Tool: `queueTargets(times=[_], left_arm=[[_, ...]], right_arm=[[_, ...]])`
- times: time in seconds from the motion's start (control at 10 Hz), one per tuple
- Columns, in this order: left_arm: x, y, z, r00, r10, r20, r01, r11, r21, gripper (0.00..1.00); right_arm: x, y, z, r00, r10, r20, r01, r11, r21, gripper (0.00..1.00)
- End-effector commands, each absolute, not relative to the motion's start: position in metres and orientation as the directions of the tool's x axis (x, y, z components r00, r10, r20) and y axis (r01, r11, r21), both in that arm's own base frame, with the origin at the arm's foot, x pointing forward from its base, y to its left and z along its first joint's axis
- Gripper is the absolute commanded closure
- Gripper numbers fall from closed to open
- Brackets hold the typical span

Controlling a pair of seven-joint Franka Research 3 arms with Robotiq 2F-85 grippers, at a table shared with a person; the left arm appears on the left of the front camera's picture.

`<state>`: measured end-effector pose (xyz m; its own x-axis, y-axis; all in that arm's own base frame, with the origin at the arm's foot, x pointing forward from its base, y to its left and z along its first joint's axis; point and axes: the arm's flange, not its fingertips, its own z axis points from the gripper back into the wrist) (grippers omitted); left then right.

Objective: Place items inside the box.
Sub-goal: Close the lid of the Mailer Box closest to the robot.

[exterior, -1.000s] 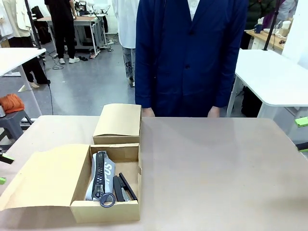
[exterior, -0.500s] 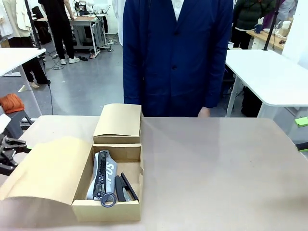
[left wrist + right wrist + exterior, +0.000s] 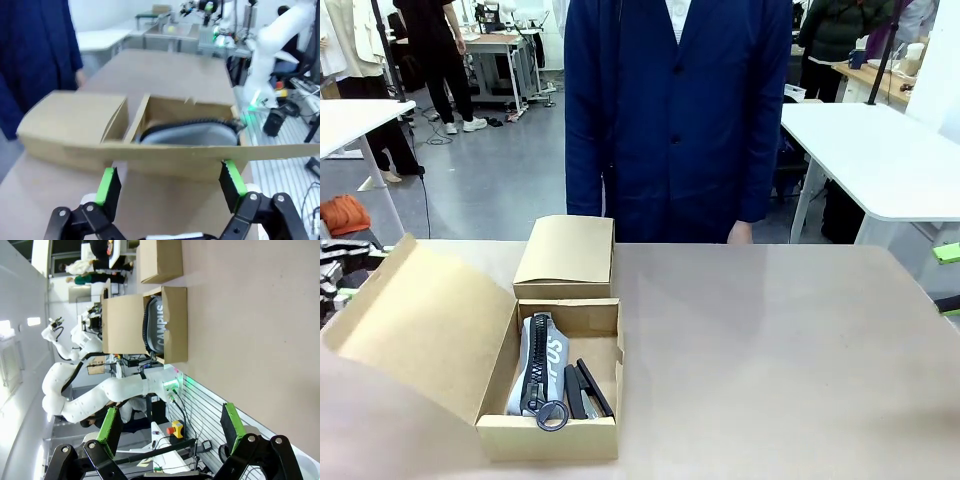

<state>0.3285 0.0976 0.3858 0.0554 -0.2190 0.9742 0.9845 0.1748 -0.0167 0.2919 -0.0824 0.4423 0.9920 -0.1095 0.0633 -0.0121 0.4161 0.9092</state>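
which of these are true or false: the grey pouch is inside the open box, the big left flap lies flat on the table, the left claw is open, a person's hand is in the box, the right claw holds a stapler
1. The grey zip pouch lies inside the open cardboard box. True.
2. The box's big left flap lies flat on the table. False: it is raised and tilted up.
3. The left claw is open. True: its green pads stand wide apart in front of the flap's edge.
4. A person's hand is in the box. False: it hangs at the table's far edge, away from the box.
5. The right claw holds a stapler. False: it is open and empty, off the table's side.
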Motion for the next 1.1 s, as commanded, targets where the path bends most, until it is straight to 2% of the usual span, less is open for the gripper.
queueTargets(times=[0.0, 0.1, 0.3, 0.5, 0.7, 0.8, 0.9, 1.0], left_arm=[[0.269, 0.013, 0.391, 0.037, -0.2, 0.979, 0.989, 0.145, -0.008, 0.0], [0.266, -0.021, 0.394, 0.022, -0.218, 0.976, 0.993, 0.119, 0.005, 0.0], [0.262, -0.076, 0.383, -0.001, -0.306, 0.952, 0.988, 0.145, 0.048, 0.0], [0.25, -0.125, 0.352, 0.001, -0.383, 0.924, 0.998, 0.064, 0.025, 0.0], [0.24, -0.132, 0.323, -0.017, -0.493, 0.87, 0.995, 0.081, 0.066, 0.0], [0.251, -0.115, 0.334, -0.028, -0.548, 0.836, 0.989, 0.107, 0.103, 0.0], [0.374, -0.133, 0.376, -0.016, -0.461, 0.887, 0.999, 0.03, 0.034, 0.0], [0.375, -0.144, 0.363, -0.016, -0.52, 0.854, 0.998, 0.047, 0.048, 0.0]], right_arm=[[0.294, -0.081, 0.448, 0.99, -0.129, 0.052, 0.003, 0.392, 0.92, 0.0], [0.294, -0.081, 0.448, 0.99, -0.129, 0.052, 0.003, 0.392, 0.92, 0.0], [0.294, -0.081, 0.448, 0.99, -0.129, 0.052, 0.003, 0.392, 0.92, 0.0], [0.294, -0.081, 0.448, 0.99, -0.129, 0.052, 0.003, 0.392, 0.92, 0.0], [0.294, -0.081, 0.448, 0.99, -0.129, 0.052, 0.003, 0.392, 0.92, 0.0], [0.294, -0.081, 0.448, 0.99, -0.129, 0.052, 0.003, 0.392, 0.92, 0.0], [0.294, -0.081, 0.448, 0.99, -0.129, 0.052, 0.003, 0.392, 0.92, 0.0], [0.294, -0.081, 0.448, 0.99, -0.129, 0.052, 0.003, 0.392, 0.92, 0.0]])
